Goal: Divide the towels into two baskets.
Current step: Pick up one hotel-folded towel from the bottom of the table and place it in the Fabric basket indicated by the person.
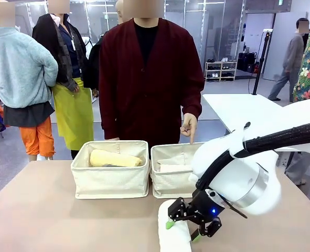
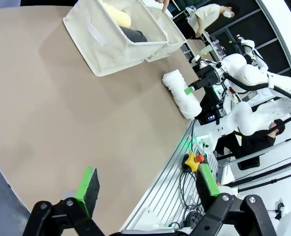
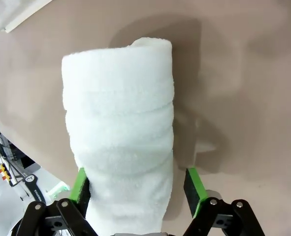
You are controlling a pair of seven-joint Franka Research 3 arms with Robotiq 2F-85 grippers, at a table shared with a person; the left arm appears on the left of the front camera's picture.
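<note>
While the person's hand (image 1: 189, 126) points a finger down at the right basket (image 1: 171, 178), the front view has the right end effector (image 1: 185, 230) low at the near edge of the bench (image 1: 50, 220), its green pads either side of the white towel (image 1: 174, 236) lying there. Over in the left basket (image 1: 111, 176) sits the pale yellow towel (image 1: 116, 158), with a dark one barely showing under it; a pale roll lies in the right basket. Left wrist view now: the left end effector (image 2: 147, 189) hangs spread wide above bare bench, nothing between its fingers, both baskets far off and the white towel near the bench edge. Right wrist view: the white towel fills the gap between the spread pads, one pad against its side, the other just clear of it.
</note>
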